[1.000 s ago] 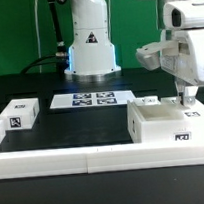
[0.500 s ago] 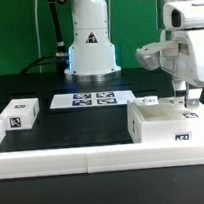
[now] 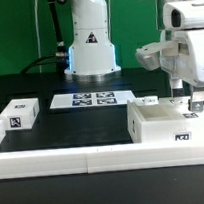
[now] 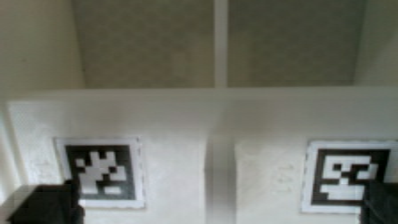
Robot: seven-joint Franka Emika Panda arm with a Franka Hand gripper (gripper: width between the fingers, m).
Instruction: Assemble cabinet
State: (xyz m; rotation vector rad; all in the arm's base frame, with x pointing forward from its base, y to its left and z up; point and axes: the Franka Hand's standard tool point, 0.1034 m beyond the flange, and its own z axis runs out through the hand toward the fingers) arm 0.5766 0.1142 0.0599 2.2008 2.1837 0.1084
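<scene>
**Jaws apart over the cabinet body, clamped on nothing.**

In the wrist view the two dark fingertips (image 4: 45, 205) stand wide apart, with a white face carrying two square tags (image 4: 102, 170) between them. In the exterior view they hang at the top of the cabinet body (image 3: 164, 123), which sits at 4 o'clock on the black worktop (image 3: 62, 132); I cannot tell whether they touch it. A loose tagged block (image 3: 21, 114) lies well apart at 9 o'clock, the marker board (image 3: 90, 98) near the centre, and the robot base (image 3: 90, 41) at 12 o'clock. For a good grasp, I judge the jaws should centre between the tags, descend straight and close only once they flank the part squarely, so the body does not skid.
</scene>
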